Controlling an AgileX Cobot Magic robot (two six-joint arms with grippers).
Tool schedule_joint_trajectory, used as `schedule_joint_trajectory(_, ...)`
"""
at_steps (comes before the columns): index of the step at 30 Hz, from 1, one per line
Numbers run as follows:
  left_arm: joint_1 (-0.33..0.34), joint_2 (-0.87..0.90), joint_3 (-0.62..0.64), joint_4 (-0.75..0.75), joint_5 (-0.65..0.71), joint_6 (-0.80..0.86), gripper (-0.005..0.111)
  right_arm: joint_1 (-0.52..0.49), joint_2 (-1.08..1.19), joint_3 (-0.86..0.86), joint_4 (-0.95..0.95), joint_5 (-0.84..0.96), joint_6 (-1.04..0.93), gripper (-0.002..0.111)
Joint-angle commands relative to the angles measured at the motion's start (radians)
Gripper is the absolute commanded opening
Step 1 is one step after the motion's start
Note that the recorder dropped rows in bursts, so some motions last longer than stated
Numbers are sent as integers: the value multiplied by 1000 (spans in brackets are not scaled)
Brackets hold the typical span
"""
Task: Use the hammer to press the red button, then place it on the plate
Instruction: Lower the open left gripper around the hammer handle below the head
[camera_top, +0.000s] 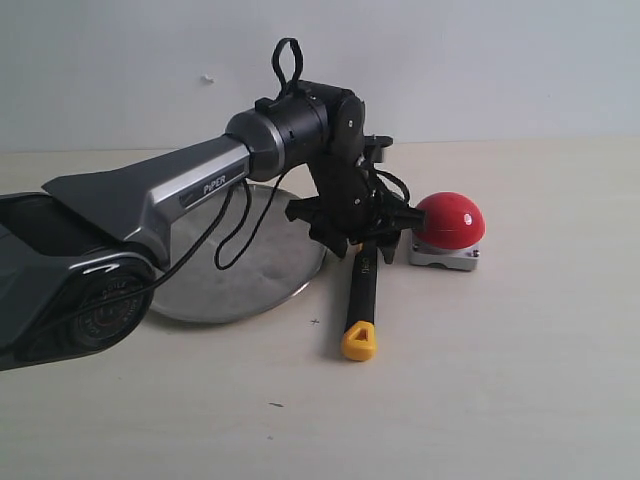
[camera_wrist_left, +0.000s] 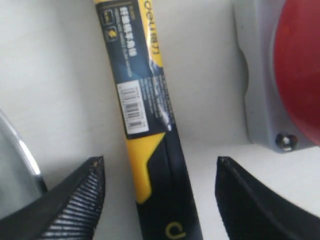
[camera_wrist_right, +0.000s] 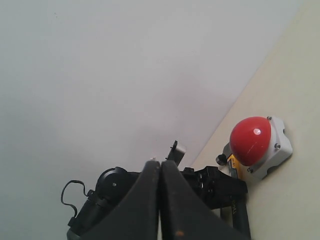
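- Exterior view: we see the left gripper (camera_top: 368, 228) low over the hammer (camera_top: 362, 292), toward its head end. The hammer lies flat on the tabletop (camera_top: 500, 390) between the plate (camera_top: 255, 285) and the red button (camera_top: 450, 218). Its yellow loop points toward the camera, and its head is hidden behind the gripper, close to the button's grey base.
- We judge the step in hand to be the pick-up of the hammer. It is not yet lifted, the button is not yet pressed, and the placing is yet to come.
- The plate sits just beside the handle, and the part of it that the arm does not cover holds nothing.
- Left wrist view: the fingers (camera_wrist_left: 82, 197) stand wide apart, one on each side of the black-and-yellow handle. Bare tabletop shows in both gaps, so we see no contact. The plate's rim shows past one finger and the button's base past the other.
- As we read it, the next move calls for the fingers to close squarely on the handle. The lift that follows must be high enough for the head to clear the red dome before it comes down on it.
- Right wrist view: the right gripper (camera_wrist_right: 160, 172) is well away from the work, its fingers pressed together with nothing between them. Beyond it we see the left arm, the button, and a little of the hammer beside the base.
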Motion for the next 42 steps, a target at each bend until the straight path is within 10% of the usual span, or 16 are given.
schedule_joint_trajectory(1,-9,0,-8,1,-16,-11,62,1,-5,5,-2,-6,-3,0)
schedule_joint_trajectory(42,-9,17,-8,-45,-27,-52,42,1,-5,5,-2,-6,-3,0)
